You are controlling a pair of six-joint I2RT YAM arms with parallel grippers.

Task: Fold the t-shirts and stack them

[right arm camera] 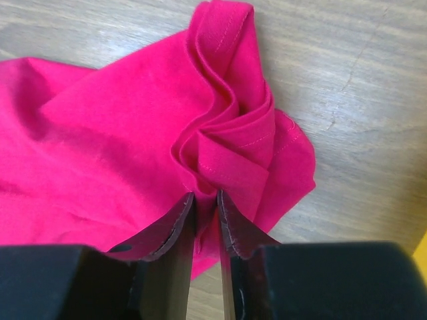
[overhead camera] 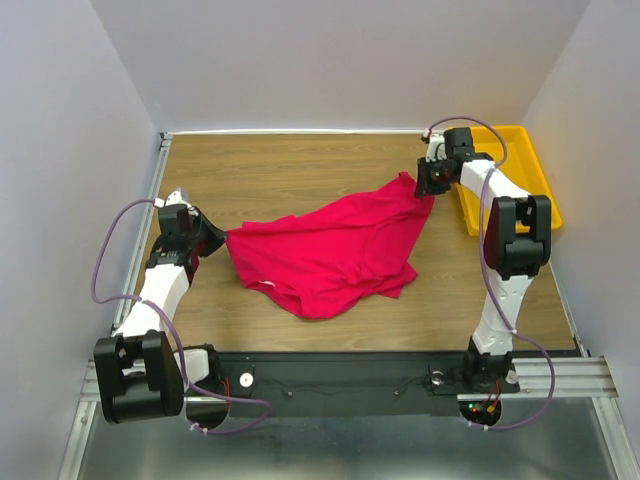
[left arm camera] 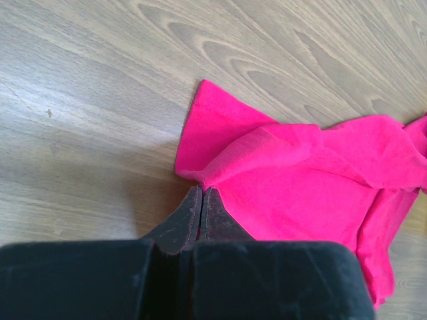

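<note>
One crimson-pink t-shirt (overhead camera: 330, 250) lies crumpled across the middle of the wooden table. My left gripper (overhead camera: 218, 238) sits at its left corner. In the left wrist view the fingers of that gripper (left arm camera: 201, 190) are pressed together, and the edge of the t-shirt (left arm camera: 300, 180) is pinched at their tips. My right gripper (overhead camera: 425, 192) is at the shirt's far right corner. In the right wrist view that gripper (right arm camera: 205, 197) has its jaws slightly apart, with a bunched, hemmed fold of the t-shirt (right arm camera: 120, 133) lying between them.
A yellow plastic tray (overhead camera: 545, 185) stands at the back right, just beyond the right arm; a sliver of the tray (right arm camera: 422, 257) shows in the right wrist view. White walls enclose the table on the left, the back and the right.
</note>
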